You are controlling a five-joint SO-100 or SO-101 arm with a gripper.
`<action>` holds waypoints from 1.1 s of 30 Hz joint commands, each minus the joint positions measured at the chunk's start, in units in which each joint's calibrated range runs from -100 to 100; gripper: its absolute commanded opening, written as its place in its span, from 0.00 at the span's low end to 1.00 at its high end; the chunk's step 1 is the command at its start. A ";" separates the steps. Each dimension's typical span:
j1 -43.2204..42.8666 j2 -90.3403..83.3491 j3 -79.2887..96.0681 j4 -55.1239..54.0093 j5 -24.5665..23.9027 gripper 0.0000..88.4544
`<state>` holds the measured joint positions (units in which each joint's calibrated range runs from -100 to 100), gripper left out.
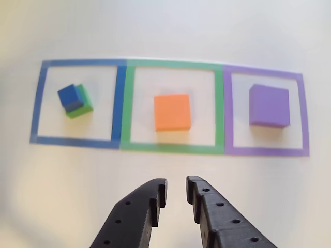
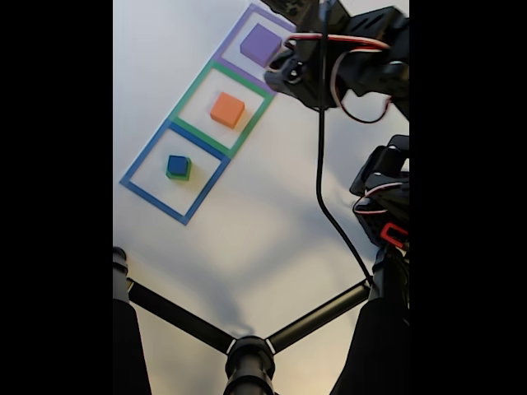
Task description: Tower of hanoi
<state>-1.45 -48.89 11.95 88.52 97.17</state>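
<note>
white matte tabletop fills the frame of the other view, with the black two-finger gripper [image 1: 176, 192] at the bottom centre, hovering clear of the surface. its jaws stand slightly parted, a narrow gap between the tips, empty and touching nothing.

beyond it, across the middle of the frame, three tape squares sit edge to edge in a row: blue tape outline [image 1: 77, 102] at left, green tape outline [image 1: 173, 108] in the centre, purple tape outline [image 1: 266, 111] at right. they likely serve as the three pegs of the puzzle.

inside the blue one, the small blue plastic cube [image 1: 70, 97] rests on the larger green plastic block [image 1: 83, 106], turned slightly askew on it. the orange plastic block [image 1: 172, 112] lies alone in the green square, directly ahead of the gripper, and the purple plastic block [image 1: 269, 105] alone in the purple square. that spread suggests a mid-game state, orange probably due next onto purple.

the fixed view shows the same row running diagonally at upper left, the arm [image 2: 354, 62] at upper right.
</note>
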 commanded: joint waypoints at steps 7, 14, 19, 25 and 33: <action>-5.99 -0.63 -11.09 11.24 -5.81 0.04; -6.44 -5.84 5.81 1.77 2.83 0.21; -5.99 -9.21 22.62 -12.64 2.83 0.26; -5.99 -11.29 45.25 -38.78 2.83 0.35; -8.43 -8.25 65.24 -70.10 2.83 0.38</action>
<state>-7.54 -57.97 73.26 31.34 99.25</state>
